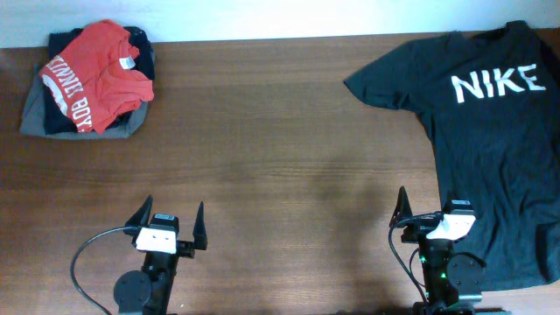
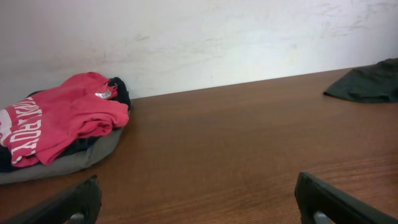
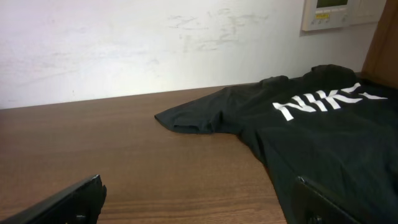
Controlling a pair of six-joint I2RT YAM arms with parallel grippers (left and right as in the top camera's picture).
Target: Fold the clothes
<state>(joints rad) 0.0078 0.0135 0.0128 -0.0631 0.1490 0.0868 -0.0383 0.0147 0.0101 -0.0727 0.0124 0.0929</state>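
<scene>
1. The black T-shirt (image 1: 490,149) lies flat and chest-up on the table (image 1: 280,131), at about 3 o'clock from the table's centre in the overhead view. Part of it runs past the right edge of the picture.
2. Its long axis runs from 12 to 6 o'clock: the collar points to 12, the hem to 6, and the white "NIKE" lettering reads upright.
3. One sleeve reaches out toward 9 o'clock.
4. The left gripper (image 1: 173,210) sits at 7 o'clock with its fingers spread wide, holding nothing.
5. The right gripper (image 1: 430,203) sits at 5 o'clock with its fingers also wide apart and nothing between them. Its outer finger is over the shirt's edge, but contact cannot be told.
6. A red tee (image 1: 98,74) tops a pile of dark and grey garments at 10 o'clock, well apart from the black shirt.
</scene>
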